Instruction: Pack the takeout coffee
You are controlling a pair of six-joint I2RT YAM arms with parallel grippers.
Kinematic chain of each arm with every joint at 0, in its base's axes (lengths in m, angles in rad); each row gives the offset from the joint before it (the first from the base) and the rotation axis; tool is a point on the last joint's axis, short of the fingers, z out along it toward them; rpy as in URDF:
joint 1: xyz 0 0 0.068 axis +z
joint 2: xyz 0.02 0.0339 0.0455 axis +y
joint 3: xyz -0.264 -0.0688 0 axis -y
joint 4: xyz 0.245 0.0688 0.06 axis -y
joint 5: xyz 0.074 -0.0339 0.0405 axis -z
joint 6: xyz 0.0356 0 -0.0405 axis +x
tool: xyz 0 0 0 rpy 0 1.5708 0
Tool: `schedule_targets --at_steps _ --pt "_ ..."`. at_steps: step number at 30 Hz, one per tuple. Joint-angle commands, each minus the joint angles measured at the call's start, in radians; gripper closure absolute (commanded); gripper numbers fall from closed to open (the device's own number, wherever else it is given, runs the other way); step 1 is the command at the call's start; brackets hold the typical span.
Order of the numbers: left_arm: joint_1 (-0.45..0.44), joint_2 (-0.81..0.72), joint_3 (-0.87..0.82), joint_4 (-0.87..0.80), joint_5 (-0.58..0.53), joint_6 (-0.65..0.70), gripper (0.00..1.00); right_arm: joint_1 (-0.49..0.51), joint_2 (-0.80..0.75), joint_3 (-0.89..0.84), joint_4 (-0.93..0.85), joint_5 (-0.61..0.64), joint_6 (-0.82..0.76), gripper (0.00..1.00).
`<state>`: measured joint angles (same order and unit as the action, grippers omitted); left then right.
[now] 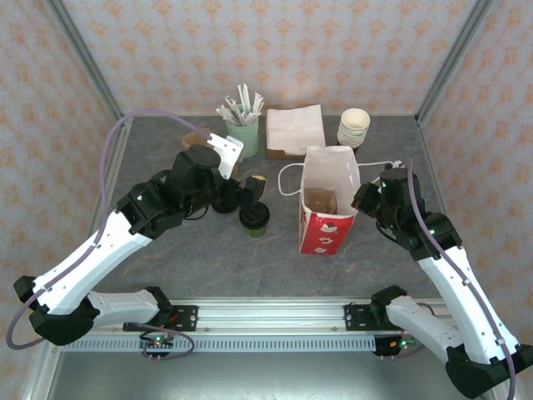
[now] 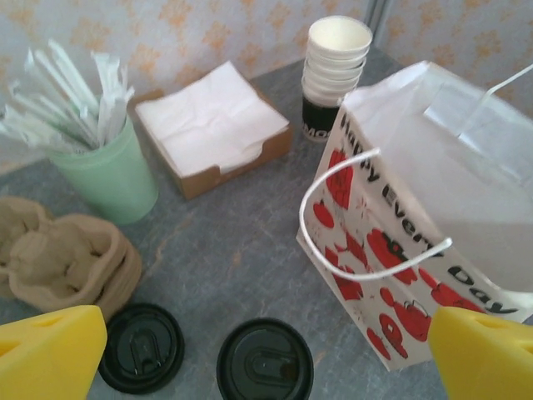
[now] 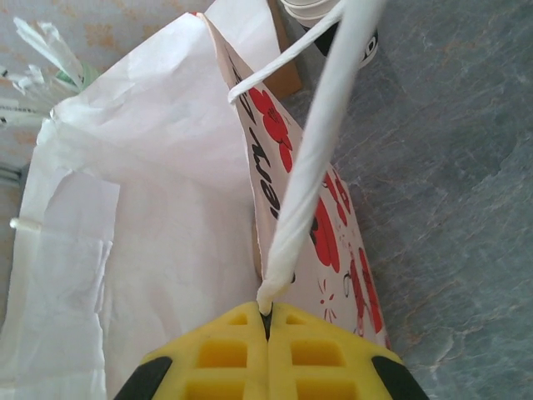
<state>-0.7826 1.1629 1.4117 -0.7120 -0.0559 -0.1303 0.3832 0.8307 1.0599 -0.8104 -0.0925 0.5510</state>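
Observation:
The takeout coffee (image 2: 265,363), a dark cup with a round black lid, stands on the grey table just left of the bag; from above the takeout coffee (image 1: 255,218) shows the same way. My left gripper (image 2: 266,367) hovers above it, open wide, a yellow finger (image 2: 50,357) on either side of the lid. The white paper bag (image 1: 329,223) with red print stands open, something brown inside it. My right gripper (image 3: 267,313) is shut on the bag's white handle (image 3: 321,142) at the bag's right rim; from above this gripper (image 1: 363,198) sits against that rim.
A loose black lid (image 2: 141,347) lies left of the coffee, beside brown pulp cup carriers (image 2: 67,258). Behind stand a green cup of wrapped straws (image 2: 108,179), a napkin box (image 2: 212,129) and a stack of lidless cups (image 2: 336,71). Metal frame posts edge the table.

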Motion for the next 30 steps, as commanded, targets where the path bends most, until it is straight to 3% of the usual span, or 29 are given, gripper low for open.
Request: schedule_targets --at_steps 1,4,6,9,13,16,20,27,30 --pt "0.007 -0.013 -0.119 0.089 -0.031 -0.123 0.00 0.000 -0.007 -0.022 0.038 0.009 0.092 0.98" --pt "0.007 -0.019 -0.226 0.135 -0.054 -0.176 0.00 0.000 -0.007 -0.020 0.034 -0.009 0.101 0.82" --pt "0.003 -0.034 -0.302 0.175 -0.083 -0.191 0.00 -0.001 -0.014 -0.010 0.022 -0.018 0.097 0.64" --pt "-0.004 -0.065 -0.395 0.223 -0.125 -0.204 0.00 0.000 -0.027 0.024 -0.020 -0.002 0.070 0.45" --pt "-0.023 -0.072 -0.456 0.247 -0.149 -0.199 0.00 -0.003 -0.018 0.098 -0.078 0.024 -0.008 0.30" --pt "-0.036 -0.071 -0.497 0.293 -0.122 -0.191 0.00 -0.010 0.028 0.204 -0.148 0.083 -0.135 0.23" --pt "-0.042 -0.058 -0.544 0.327 -0.080 -0.167 0.00 -0.027 0.120 0.336 -0.194 0.088 -0.288 0.21" --pt "-0.047 -0.048 -0.587 0.370 -0.083 -0.164 0.00 -0.073 0.265 0.444 -0.206 0.010 -0.466 0.19" --pt "-0.047 -0.055 -0.604 0.389 -0.067 -0.162 0.00 -0.125 0.315 0.446 -0.190 -0.086 -0.493 0.19"
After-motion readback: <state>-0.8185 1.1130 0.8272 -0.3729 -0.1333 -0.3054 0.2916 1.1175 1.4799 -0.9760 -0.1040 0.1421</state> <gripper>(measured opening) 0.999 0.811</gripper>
